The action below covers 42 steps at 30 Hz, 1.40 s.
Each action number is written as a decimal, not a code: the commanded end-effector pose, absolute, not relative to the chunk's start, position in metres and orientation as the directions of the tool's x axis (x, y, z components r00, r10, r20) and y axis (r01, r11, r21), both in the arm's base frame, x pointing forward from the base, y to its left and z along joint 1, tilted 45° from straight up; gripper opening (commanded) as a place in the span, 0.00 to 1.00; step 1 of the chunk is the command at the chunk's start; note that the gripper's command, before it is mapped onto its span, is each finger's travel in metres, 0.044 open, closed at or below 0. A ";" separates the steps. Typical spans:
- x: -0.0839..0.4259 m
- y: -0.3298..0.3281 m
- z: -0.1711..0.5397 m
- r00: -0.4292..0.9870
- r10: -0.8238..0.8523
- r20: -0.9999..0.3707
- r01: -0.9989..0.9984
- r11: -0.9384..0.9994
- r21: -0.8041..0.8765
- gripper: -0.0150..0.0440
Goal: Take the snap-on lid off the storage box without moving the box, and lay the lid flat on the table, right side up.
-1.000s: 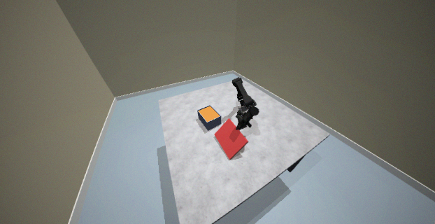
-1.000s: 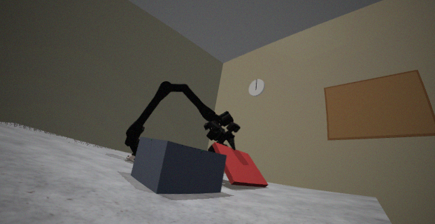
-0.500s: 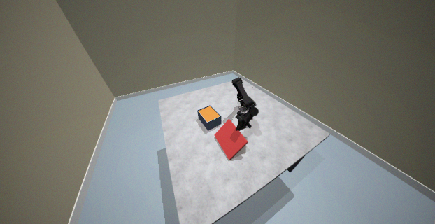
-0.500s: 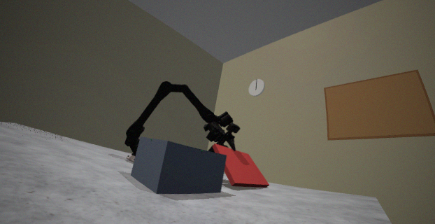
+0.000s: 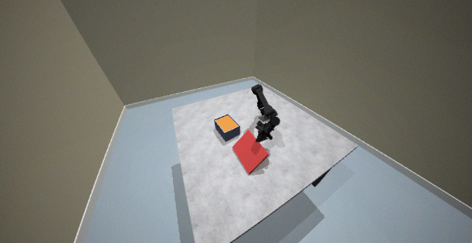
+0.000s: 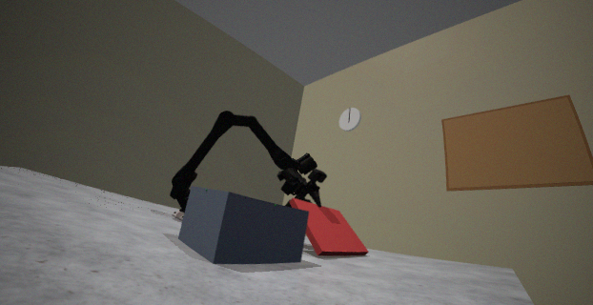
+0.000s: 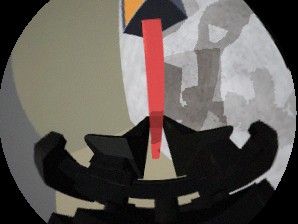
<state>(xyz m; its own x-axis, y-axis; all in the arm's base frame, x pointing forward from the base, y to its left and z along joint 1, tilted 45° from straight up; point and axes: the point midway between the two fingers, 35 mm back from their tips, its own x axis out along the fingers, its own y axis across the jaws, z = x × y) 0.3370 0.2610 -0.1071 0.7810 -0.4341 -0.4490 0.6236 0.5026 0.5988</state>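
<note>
Clamped by the gripper — the lid — is held tilted beside the box, which is left uncovered on the table.

A red square lid tilts beside the storage box, its raised edge gripped by the end effector. The dark blue box stands upright on the table, its top showing orange.

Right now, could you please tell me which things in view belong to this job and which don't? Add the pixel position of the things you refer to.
For the job:
- red snap-on lid (image 5: pixel 247 149) (image 6: pixel 336 235) (image 7: pixel 154 70)
- storage box (image 5: pixel 232 132) (image 6: pixel 262 233) (image 7: pixel 155 12)
- gripper (image 5: pixel 257 140) (image 6: pixel 305 202) (image 7: pixel 156 117)
- table (image 5: pixel 205 186) (image 6: pixel 95 257) (image 7: pixel 137 85)

Not needed:
- wall clock (image 6: pixel 350 119)
- orange-brown wall board (image 6: pixel 515 148)
</note>
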 end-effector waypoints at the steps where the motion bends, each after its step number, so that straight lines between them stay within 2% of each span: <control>1: 0.336 0.248 -0.117 0.766 -0.455 -0.455 0.643 0.515 0.567 0.25; 42: 0.336 0.225 -0.141 0.766 -0.455 -0.454 0.643 0.516 0.567 0.25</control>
<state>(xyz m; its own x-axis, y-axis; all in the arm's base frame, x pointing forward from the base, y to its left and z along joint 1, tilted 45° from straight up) 0.3363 0.2457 -0.1275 0.7937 -0.4200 -0.4402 0.6076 0.5098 0.6091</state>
